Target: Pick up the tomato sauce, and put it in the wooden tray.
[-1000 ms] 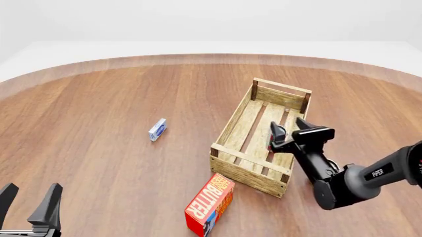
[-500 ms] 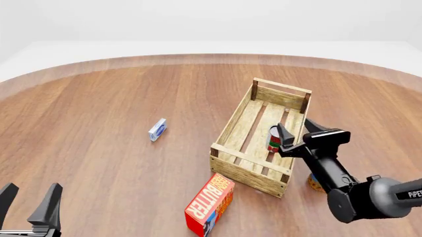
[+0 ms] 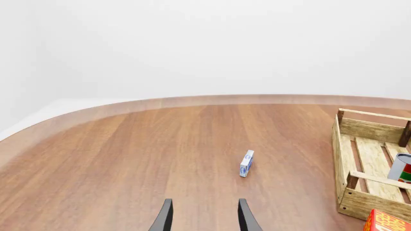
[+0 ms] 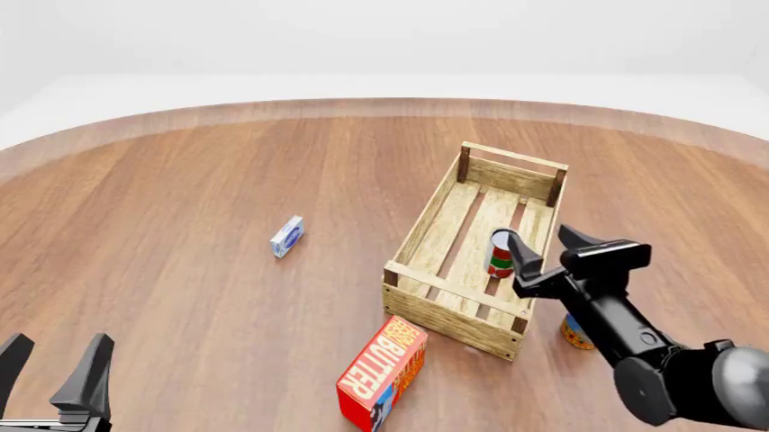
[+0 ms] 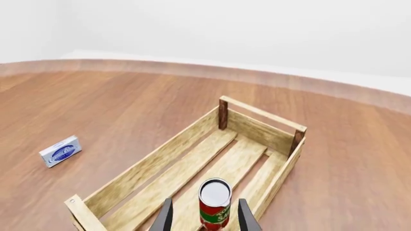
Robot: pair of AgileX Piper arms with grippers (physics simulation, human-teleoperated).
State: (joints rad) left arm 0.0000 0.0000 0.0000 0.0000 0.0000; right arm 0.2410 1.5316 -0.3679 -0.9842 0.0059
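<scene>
The tomato sauce (image 4: 500, 254) is a small red, green and white can with a pale grey top. It stands upright on the slats inside the wooden tray (image 4: 429, 218), toward its near end. My right gripper (image 4: 538, 239) is open and empty, just to the near right of the can and above the tray's right wall. In the right wrist view the can (image 5: 215, 204) shows between the open gripper (image 5: 205, 202) fingers, inside the tray (image 5: 146, 168). My left gripper (image 4: 58, 347) is open and empty at the near left corner, far from the tray.
A red-orange butter box (image 4: 384, 369) lies just in front of the tray's near end. A blue-and-yellow can (image 4: 575, 333) stands right of the tray, partly hidden by my right arm. A small blue-and-white box (image 4: 286, 236) lies on the table left of the tray.
My right gripper has let go of the tomato sauce and drawn back toward the near right. The can now stands free in the tray. The left arm has not moved.
</scene>
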